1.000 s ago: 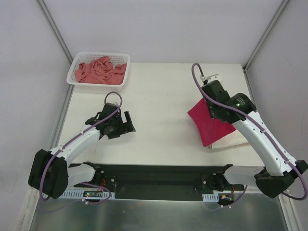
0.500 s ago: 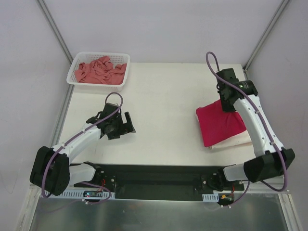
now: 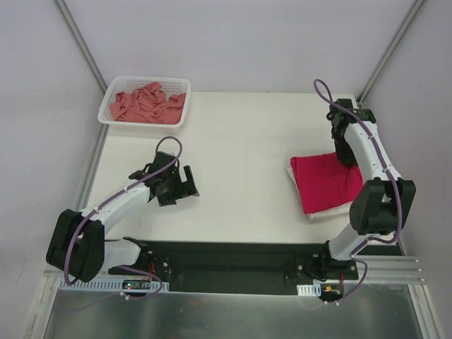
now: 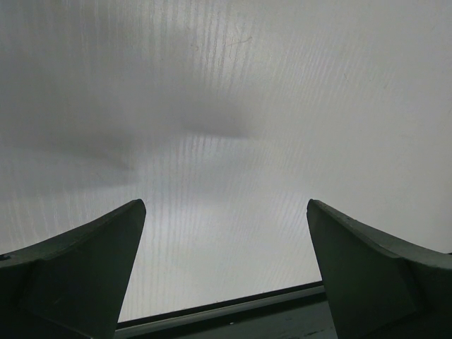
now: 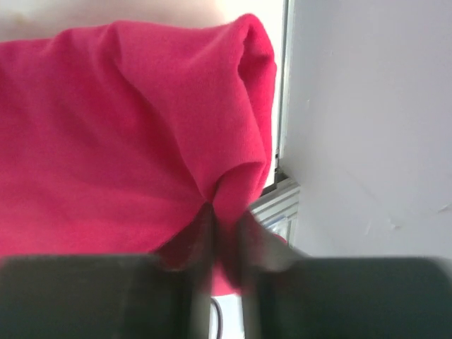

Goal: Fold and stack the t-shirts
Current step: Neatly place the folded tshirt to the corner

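A bright magenta-red t-shirt (image 3: pixel 325 183) lies folded on a cream-white t-shirt (image 3: pixel 333 210) at the table's right side; only the cream one's edges show. My right gripper (image 3: pixel 346 157) is at the red shirt's far right corner. In the right wrist view that gripper (image 5: pixel 226 219) is shut on a bunched fold of the red shirt (image 5: pixel 127 127). A crumpled salmon-pink t-shirt (image 3: pixel 148 104) fills the basket. My left gripper (image 3: pixel 185 182) hovers low at left centre. In the left wrist view it (image 4: pixel 226 208) stands wide open over bare table.
The white mesh basket (image 3: pixel 141 125) sits at the table's far left corner. Grey enclosure walls (image 5: pixel 367 127) stand close to the right of the stack. A black rail (image 3: pixel 226 254) runs along the near edge between the arm bases.
My right arm swung out to the far right, drawing the red shirt's edge across so that it now lies flatter over the cream one. The left arm stayed put.
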Tool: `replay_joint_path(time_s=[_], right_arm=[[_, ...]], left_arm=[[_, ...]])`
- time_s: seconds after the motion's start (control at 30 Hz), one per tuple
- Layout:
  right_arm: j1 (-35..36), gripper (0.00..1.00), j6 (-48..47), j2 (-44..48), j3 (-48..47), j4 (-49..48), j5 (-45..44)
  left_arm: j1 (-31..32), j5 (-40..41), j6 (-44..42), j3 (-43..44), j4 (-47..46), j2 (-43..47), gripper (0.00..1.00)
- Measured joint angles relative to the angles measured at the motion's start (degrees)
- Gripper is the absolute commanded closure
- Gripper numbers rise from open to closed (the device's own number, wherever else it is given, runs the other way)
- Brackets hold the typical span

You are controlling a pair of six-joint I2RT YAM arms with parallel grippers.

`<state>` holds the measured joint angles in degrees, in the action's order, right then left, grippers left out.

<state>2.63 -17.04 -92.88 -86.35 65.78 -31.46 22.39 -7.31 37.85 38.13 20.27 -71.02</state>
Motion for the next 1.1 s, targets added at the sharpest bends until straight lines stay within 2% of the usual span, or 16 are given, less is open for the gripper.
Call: replay_joint_path(time_s=[0.07,0.3,0.4,0.43,0.47,0.57,0.67,0.9,0.97,1.1], right_arm=[[-1.0,0.55,-0.2,-1.4,0.0,-0.7,0.0],[-4.1,0.43,-1.0,-5.6,0.0,-5.5,-1.5],[-4.7,0.33,0.5,-5.5,0.0,-6.6,-1.7],[-4.8,0.27,1.2,-5.2,0.0,-6.8,-1.5],[-4.8,0.01,2.0,-4.6,0.0,-7.1,-1.0],[-4.8,0.04,4.9,0.7,1.6,-9.6,2.9],[-4.8,0.04,7.1,12.2,6.8,-14.3,9.4],[-4.7,0.04,14.4,48.8,26.6,-30.1,29.6],[-4.7,0.04,16.3,55.2,32.3,-33.7,35.2],[-4.7,0.04,19.3,59.5,40.9,-37.7,44.4]], left_arm=[[0.0,0.0,0.0,0.0,0.0,0.0,0.01],[0.0,-0.2,-0.6,0.0,0.0,0.0,0.01],[0.0,-0.2,-0.9,0.0,0.0,0.1,0.01],[0.0,-0.2,-0.9,0.0,0.0,0.3,0.01],[0.0,-0.2,-0.9,0.0,0.0,0.6,0.01],[0.0,-0.6,-1.0,0.0,0.0,2.5,0.01],[0.0,-1.2,-0.9,0.0,0.0,5.4,0.01],[0.0,0.7,0.1,2.2,2.4,15.6,0.01],[0.0,2.4,0.4,3.1,3.5,18.9,0.01],[0.0,7.1,1.6,3.7,6.6,25.9,0.01]])
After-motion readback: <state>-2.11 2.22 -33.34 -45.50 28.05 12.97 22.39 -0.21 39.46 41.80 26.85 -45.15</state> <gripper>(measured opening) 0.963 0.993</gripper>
